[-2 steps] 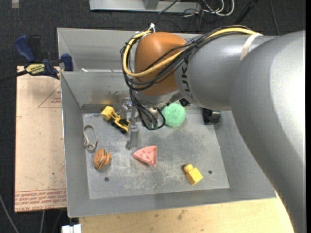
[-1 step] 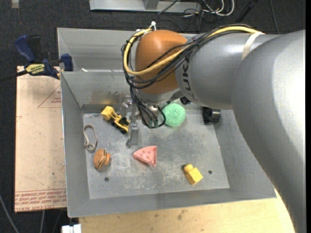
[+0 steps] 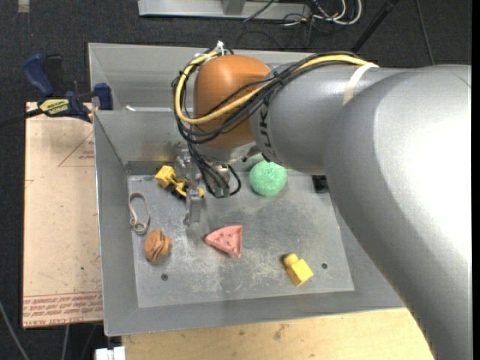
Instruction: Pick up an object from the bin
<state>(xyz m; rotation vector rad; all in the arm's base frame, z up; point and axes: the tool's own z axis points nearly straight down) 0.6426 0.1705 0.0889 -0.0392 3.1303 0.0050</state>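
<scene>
From where I stand the gripper hangs low in the left half of the grey bin, under the orange cover and the loops of yellow and black cable on the wrist. The big silver arm reaches in from the right. Whether the gripper is spread or pressed together I cannot tell, and I see nothing caught in it. The nearest thing is a small yellow-and-black toy lying just up and to the left of the tip, close enough that the two may be touching. Its long axis seems to run slantwise, from upper left to lower right, towards the gripper. A pink wedge lies flat a little below and to the right of the tip, apart from it. My guess is that the toy is the likelier pick, and the coming move would turn on shifting that small way up-left and squaring to the slant. The green ball sits to the right, partly under the arm. A grey loop and a brown round thing lie near the left wall, and a yellow block rests well apart towards the front right. The bin's floor is scuffed, dusty metal, and around it the room's floor is dark.
</scene>
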